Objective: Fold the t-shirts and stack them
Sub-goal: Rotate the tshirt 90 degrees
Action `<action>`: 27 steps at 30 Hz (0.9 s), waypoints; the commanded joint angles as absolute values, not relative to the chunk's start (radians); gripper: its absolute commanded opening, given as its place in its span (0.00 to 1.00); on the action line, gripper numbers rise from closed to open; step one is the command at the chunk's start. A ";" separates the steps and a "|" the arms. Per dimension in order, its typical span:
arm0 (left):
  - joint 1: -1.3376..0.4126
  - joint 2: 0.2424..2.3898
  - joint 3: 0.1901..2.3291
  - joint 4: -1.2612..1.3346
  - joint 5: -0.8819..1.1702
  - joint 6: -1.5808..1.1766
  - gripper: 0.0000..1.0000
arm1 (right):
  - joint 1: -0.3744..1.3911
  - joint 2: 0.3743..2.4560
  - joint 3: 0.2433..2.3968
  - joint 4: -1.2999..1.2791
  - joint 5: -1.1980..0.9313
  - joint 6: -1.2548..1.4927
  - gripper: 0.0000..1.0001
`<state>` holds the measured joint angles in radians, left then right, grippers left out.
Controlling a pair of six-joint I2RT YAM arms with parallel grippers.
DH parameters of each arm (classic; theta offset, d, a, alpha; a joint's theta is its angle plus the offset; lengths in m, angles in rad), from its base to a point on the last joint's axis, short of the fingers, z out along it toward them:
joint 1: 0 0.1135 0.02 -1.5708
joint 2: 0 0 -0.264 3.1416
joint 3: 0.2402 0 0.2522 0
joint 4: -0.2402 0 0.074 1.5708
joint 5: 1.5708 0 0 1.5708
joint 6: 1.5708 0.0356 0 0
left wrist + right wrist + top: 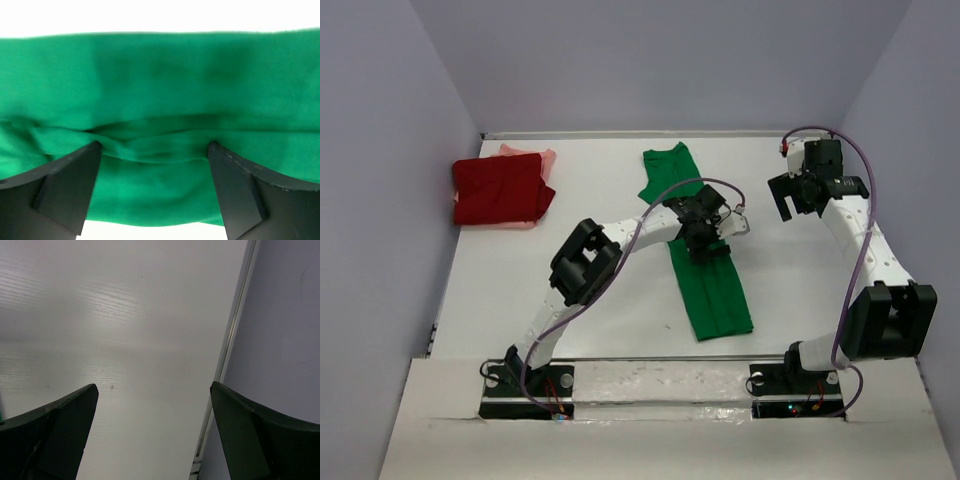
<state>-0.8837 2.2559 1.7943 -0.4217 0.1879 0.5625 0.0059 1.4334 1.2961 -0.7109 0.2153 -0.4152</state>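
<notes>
Top view: your left claw (706, 246) hangs open over the long green t-shirt (718, 298) mid-table (600, 300). At far left, the dark red t-shirt (500, 190) lies on the pink t-shirt (538, 158).
Left wrist: its fingers stand spread at a crease in the green cloth.
Right wrist: your right claw (154, 387) is open above the white table.

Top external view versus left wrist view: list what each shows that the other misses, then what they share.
Only the top external view: the dark red shirt lying on the pink shirt at the far left of the table, and the right claw open over bare table. Only the left wrist view: close-up creases in the green shirt between the fingers of the left claw. Both: the green shirt, with the open left claw over it.
</notes>
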 commanded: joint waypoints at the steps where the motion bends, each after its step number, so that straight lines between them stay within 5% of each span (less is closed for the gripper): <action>1: -0.919 2.312 1.871 -0.486 0.066 0.575 0.99 | -0.002 1.428 1.356 -0.704 0.204 -0.423 0.99; 14: -0.922 2.356 1.873 -0.586 -0.092 0.578 0.99 | -0.011 1.419 1.364 -0.721 0.199 -0.446 0.99; 27: -0.783 2.378 2.034 -0.709 -0.005 0.563 0.99 | -0.011 1.439 1.356 -0.726 0.150 -0.416 0.99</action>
